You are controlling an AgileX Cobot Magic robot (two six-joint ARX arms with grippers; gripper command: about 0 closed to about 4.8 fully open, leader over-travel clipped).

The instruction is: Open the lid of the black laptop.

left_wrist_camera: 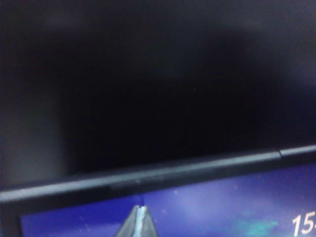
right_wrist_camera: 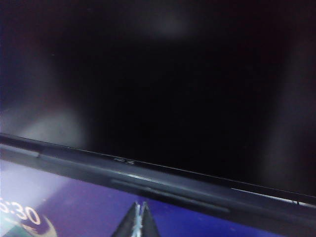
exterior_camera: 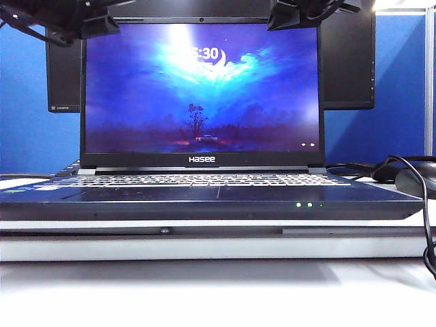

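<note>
While the lid [exterior_camera: 201, 92] of the black laptop [exterior_camera: 204, 194] stands about upright, w/ its lit screen facing the exterior camera, we see both arms up at its top edge. The left gripper [exterior_camera: 102, 27] sits by the top left corner, the right gripper [exterior_camera: 289, 17] by the top right corner. We judge they are there to steady or push the top edge, one per corner so the panel swings evenly.

In the left wrist view, the left gripper [left_wrist_camera: 140, 224] shows its fingertips pressed together, clenched on nothing, right in front of the screen just under the top bezel. The right wrist view shows the same: the right gripper [right_wrist_camera: 139, 222] w/ tips closed, empty, near the bezel. Whether either touches the screen, we cannot tell.

The laptop lies in the middle of the table [exterior_camera: 204, 293] on a pale flat stand [exterior_camera: 204, 246], keyboard toward the camera, long axis running left to right. Green lights glow on its front edge. A dark monitor [exterior_camera: 347, 65] stands behind. The task looks approx. done.
</note>
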